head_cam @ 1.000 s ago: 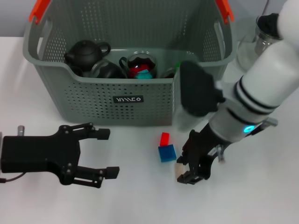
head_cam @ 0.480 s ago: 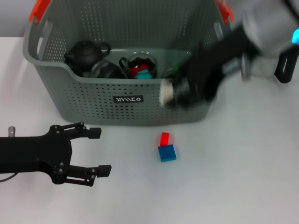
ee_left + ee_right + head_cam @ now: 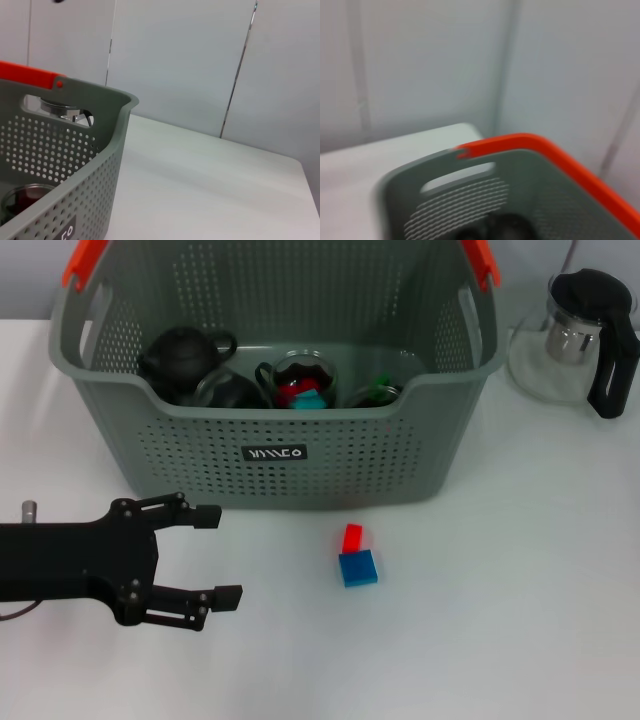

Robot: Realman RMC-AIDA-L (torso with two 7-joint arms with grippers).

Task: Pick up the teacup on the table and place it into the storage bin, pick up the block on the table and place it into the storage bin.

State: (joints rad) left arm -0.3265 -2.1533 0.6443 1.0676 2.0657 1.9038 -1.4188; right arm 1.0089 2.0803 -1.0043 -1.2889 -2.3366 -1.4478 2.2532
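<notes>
The storage bin (image 3: pixel 280 455), grey-green and perforated with orange handle ends, stands at the back middle of the white table. In front of it lie a blue block (image 3: pixel 358 567) and a small red block (image 3: pixel 352 536), touching each other. No teacup shows on the table. My left gripper (image 3: pixel 220 556) is black and open, low over the table to the left of the blocks, with nothing between its fingers. My right gripper is out of the head view. Its wrist view looks down on the bin's rim (image 3: pixel 435 167) and an orange handle (image 3: pixel 520 142).
Inside the bin are a black teapot (image 3: pixel 180 355), a dark glass vessel (image 3: pixel 228 390) and a glass vessel (image 3: pixel 300 380) holding red and teal pieces. A glass teapot (image 3: pixel 585 330) with a black handle stands on the table right of the bin. The left wrist view shows the bin's corner (image 3: pixel 100 150).
My right arm rose from the table near the blocks with a pale object in its gripper, swung up towards the bin and left the head view. The left gripper shifted slightly.
</notes>
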